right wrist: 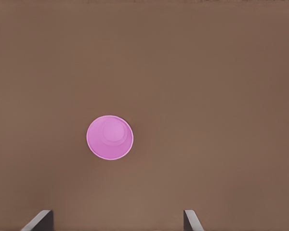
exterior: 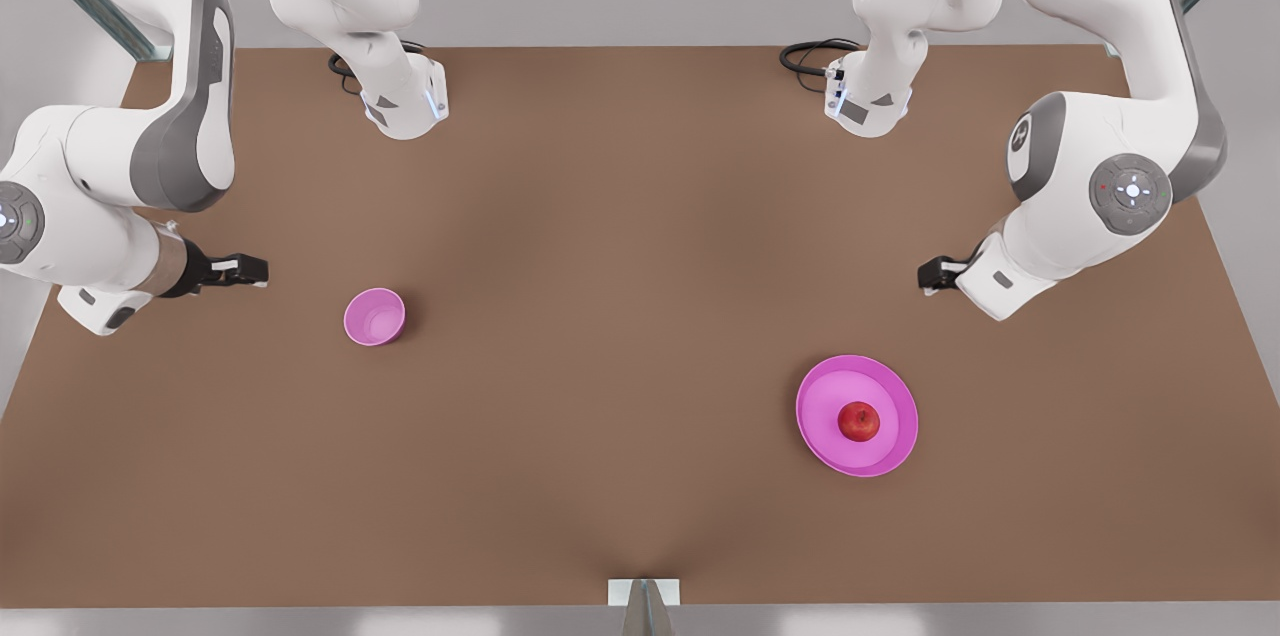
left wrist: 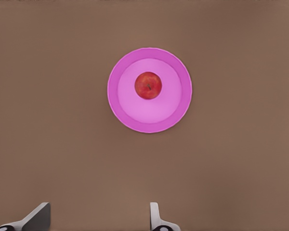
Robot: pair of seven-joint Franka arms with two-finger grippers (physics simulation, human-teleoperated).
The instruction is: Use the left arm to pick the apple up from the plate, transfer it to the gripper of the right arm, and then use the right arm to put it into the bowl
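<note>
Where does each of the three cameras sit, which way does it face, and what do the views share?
Front view: high above the table, looking steeply down; both arms show, the left hand near the plate, the right hand near the bowl.
Left wrist view: looks down at the apple on the plate; its open fingers show.
Right wrist view: looks down at the bowl; its open fingers show.
Shared: front and left wrist views share plate and apple; front and right wrist views share the bowl.

No legible text (no labels either)
</note>
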